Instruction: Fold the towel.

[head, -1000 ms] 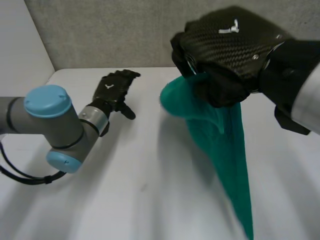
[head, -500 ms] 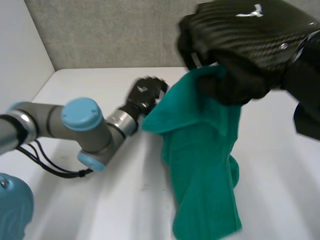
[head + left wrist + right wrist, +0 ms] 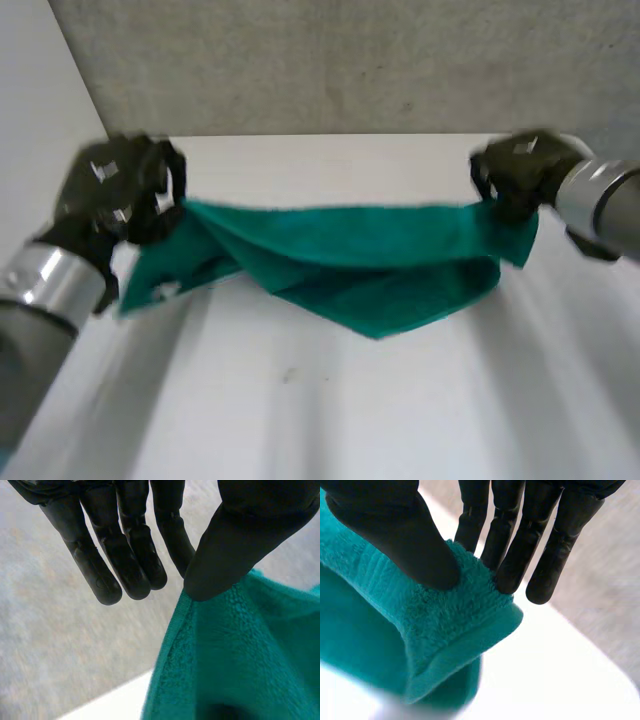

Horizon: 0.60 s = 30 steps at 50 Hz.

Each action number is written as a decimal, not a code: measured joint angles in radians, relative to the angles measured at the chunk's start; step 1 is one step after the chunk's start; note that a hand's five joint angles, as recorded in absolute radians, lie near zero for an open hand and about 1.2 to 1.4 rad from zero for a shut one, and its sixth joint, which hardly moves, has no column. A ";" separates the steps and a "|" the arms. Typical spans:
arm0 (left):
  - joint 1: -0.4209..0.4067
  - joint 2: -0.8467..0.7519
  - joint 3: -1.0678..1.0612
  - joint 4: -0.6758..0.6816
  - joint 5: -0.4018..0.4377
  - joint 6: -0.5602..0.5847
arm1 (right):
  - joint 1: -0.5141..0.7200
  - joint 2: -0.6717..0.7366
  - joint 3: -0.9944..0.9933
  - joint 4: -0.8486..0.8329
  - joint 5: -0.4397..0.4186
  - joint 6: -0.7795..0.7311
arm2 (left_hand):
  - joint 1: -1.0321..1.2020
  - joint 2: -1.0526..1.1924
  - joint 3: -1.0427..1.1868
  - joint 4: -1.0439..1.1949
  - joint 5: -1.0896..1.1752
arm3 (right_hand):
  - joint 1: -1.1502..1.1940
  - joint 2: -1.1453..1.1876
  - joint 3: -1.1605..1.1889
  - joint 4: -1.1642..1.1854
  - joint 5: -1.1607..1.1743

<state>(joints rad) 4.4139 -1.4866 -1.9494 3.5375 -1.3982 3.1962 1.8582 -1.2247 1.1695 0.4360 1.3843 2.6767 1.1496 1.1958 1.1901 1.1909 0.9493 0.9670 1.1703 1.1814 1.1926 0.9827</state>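
Observation:
A teal towel (image 3: pixel 360 265) hangs stretched in the air between both hands above the white table (image 3: pixel 330 410), sagging in loose folds at its middle. My left hand (image 3: pixel 115 190) holds its left end; in the left wrist view the thumb (image 3: pixel 235 545) pinches the towel's edge (image 3: pixel 225 650) against the fingers (image 3: pixel 125 555). My right hand (image 3: pixel 520 175) holds the right end; in the right wrist view its thumb (image 3: pixel 395 535) presses a corner of the towel (image 3: pixel 450 615) against the fingers (image 3: pixel 520 540).
A grey wall (image 3: pixel 350 60) stands behind the table's far edge. A white side panel (image 3: pixel 40 110) rises at the left. The table top (image 3: pixel 555 680) lies below the towel.
The left hand came across and pinched the towel's free end. Both hands then drew apart, and the towel went from hanging under the right hand to stretched across between them.

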 measured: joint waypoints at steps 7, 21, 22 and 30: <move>-0.010 -0.189 -0.030 -0.027 0.005 0.183 | 0.052 0.163 0.028 0.102 0.109 -0.181 | 0.000 0.000 0.001 0.000 0.000 | 0.000 0.000 0.000 0.000 0.000; -0.035 -0.574 0.662 -0.085 -0.139 0.281 | 0.103 0.263 -0.369 -0.256 0.226 -0.126 | 0.000 0.002 0.002 0.004 0.000 | 0.000 0.004 0.000 0.000 0.000; -0.038 -0.573 0.699 -0.072 -0.151 0.273 | 0.103 0.259 -0.394 -0.295 0.230 -0.111 | 0.000 0.002 0.002 0.004 0.000 | 0.000 0.004 0.000 0.000 0.000; -0.051 -0.458 0.914 0.223 -0.293 0.148 | 0.104 0.155 -0.461 -0.657 0.264 -0.005 | 0.000 0.002 0.002 0.004 0.000 | 0.000 0.004 0.000 0.000 0.000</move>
<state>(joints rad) 4.3628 -1.9446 -1.0354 3.7605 -1.6917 3.3446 1.9623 -1.0701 0.7087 -0.2210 1.6481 2.6716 1.1497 1.1974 1.1924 1.1952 0.9493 0.9670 1.1740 1.1814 1.1926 0.9831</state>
